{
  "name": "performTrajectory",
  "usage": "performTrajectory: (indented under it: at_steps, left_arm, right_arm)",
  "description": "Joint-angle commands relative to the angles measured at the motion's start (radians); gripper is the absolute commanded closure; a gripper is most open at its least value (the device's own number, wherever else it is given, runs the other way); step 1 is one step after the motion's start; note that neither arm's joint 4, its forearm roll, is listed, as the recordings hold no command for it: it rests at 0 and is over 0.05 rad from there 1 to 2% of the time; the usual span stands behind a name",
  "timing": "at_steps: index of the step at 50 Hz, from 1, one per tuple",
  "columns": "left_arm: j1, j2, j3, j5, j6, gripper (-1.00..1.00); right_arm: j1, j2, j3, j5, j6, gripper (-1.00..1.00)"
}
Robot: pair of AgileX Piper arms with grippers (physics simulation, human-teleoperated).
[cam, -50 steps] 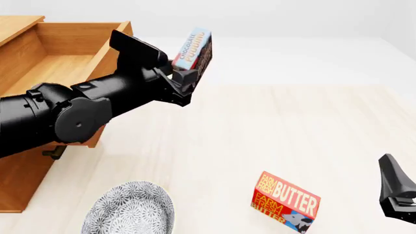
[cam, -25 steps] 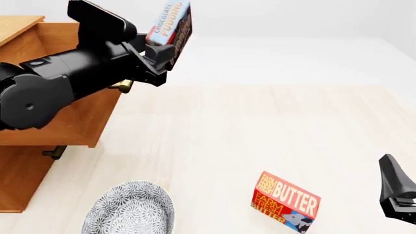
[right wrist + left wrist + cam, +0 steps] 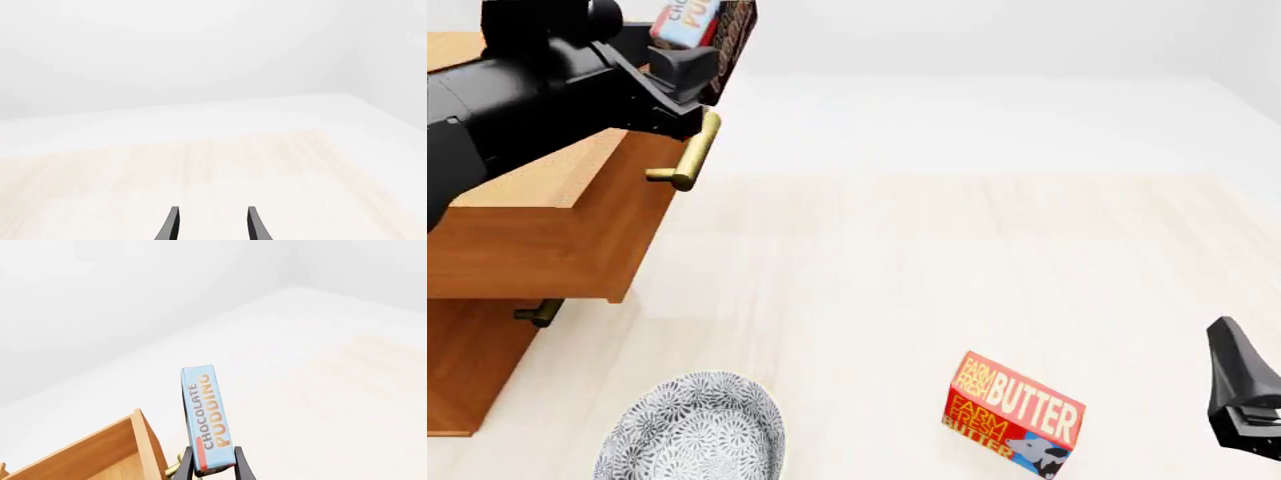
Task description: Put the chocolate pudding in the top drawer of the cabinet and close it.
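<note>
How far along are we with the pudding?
Done: the top drawer is pulled open, and the left gripper has the pudding clamped and lifted near it. Left: lower it inside, release, push the drawer shut. The right gripper hangs open and idle.

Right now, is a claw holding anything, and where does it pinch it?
The left gripper pinches the pudding by one short end. The right gripper is open, holding nothing.

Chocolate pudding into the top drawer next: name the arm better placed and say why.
Left. The left gripper already grips the chocolate pudding above the pulled-out top drawer. The right gripper hangs open with nothing in it, far across the table.
</note>
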Motion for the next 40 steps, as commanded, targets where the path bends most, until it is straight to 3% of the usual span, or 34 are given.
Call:
performTrajectory:
  at_steps: [1,26,40]
  left_arm:
    - [0.075,-0.05,0.004,0.017,0.037,1.0]
    - [0.203,-0.136,0.02,0.111,0.087,1.0]
    - [0.299,-0.206,0.058,0.181,0.06,1.0]
  right_arm:
    - [-0.001,0.002,0.0,-0.001,-0.001,-1.0]
    - [0.001,0.001,-0.002,0.004,0.002,-1.0]
    - [0.001,0.005,0.0,-0.002,0.0,-1.0]
